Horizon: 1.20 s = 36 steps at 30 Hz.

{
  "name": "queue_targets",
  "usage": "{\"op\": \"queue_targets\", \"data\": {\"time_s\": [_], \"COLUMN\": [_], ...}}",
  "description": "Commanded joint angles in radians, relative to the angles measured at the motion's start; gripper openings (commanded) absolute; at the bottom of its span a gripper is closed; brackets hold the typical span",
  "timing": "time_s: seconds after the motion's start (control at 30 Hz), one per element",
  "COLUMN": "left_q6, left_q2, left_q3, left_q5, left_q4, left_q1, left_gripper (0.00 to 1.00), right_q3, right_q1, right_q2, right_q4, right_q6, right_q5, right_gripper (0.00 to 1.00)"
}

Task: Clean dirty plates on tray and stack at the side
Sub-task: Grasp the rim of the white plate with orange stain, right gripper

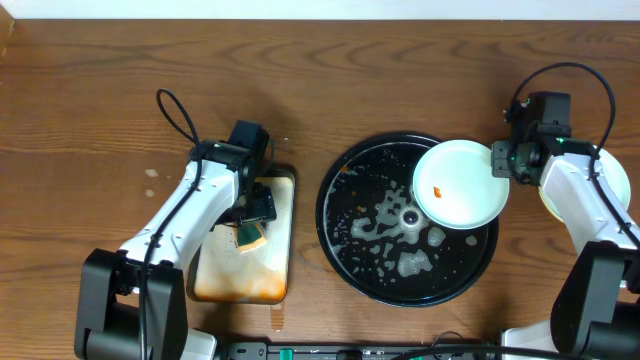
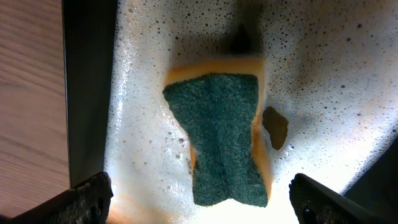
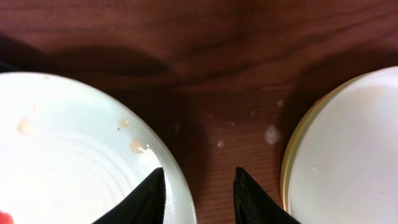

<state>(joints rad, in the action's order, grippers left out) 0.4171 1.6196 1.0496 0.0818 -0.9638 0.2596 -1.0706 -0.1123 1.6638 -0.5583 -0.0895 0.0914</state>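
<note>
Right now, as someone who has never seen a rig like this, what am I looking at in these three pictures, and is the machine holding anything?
Two robot arms stand at a brown wooden table, each ending in a two-finger gripper. The wide picture looks down from above. The other two come from small cameras on the wrists.

The left gripper hangs open over a green-and-yellow scrubbing sponge lying in foam on a rectangular orange-stained metal tray.

In the middle is a big round glossy black tray, wet with suds, carrying a pale round plastic plate with a small orange smear. The right gripper sits at that plate's edge with its fingers apart, so nothing is held. A second pale plate lies on the table beside it.
</note>
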Motion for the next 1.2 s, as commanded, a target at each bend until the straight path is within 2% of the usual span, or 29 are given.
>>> {"op": "queue_targets", "data": {"time_s": [0.0,0.07,0.2,0.23,0.4,0.63,0.83,0.97,1.17], "left_q6": [-0.005,-0.005,-0.005,-0.005,-0.005,-0.005,-0.005,-0.005,-0.005], "left_q2": [-0.007,-0.007,-0.007,-0.007,-0.007,-0.007,-0.007,-0.007,-0.007], "left_q3": [-0.005,-0.005,-0.005,-0.005,-0.005,-0.005,-0.005,-0.005,-0.005], "left_q5": [0.008,0.008,0.008,0.008,0.008,0.008,0.008,0.008,0.008], "left_q4": [-0.002,-0.002,-0.002,-0.002,-0.002,-0.002,-0.002,-0.002,-0.002], "left_q1": [-0.003,-0.003,-0.003,-0.003,-0.003,-0.003,-0.003,-0.003,-0.003], "left_gripper": [0.92,0.92,0.92,0.92,0.92,0.92,0.92,0.92,0.92], "right_q3": [0.011,0.019,0.019,0.019,0.018,0.018,0.033,0.059,0.09], "right_q1": [-0.009,-0.012,-0.011,-0.011,-0.01,0.049,0.194,0.274,0.304], "right_q2": [0.043,0.068,0.084,0.077,-0.006,-0.14,-0.139,-0.13,-0.126], "right_q4": [-0.003,-0.003,-0.027,-0.035,-0.097,-0.241,-0.279,-0.291,-0.282], "right_q6": [-0.022,-0.005,0.026,0.033,0.148,0.14,0.142,0.286,0.366], "right_q5": [-0.029,-0.03,-0.074,-0.082,-0.098,-0.266,-0.259,-0.166,-0.103], "right_gripper": [0.34,0.28,0.02,0.01,0.01,0.01,0.01,0.01,0.01]}}
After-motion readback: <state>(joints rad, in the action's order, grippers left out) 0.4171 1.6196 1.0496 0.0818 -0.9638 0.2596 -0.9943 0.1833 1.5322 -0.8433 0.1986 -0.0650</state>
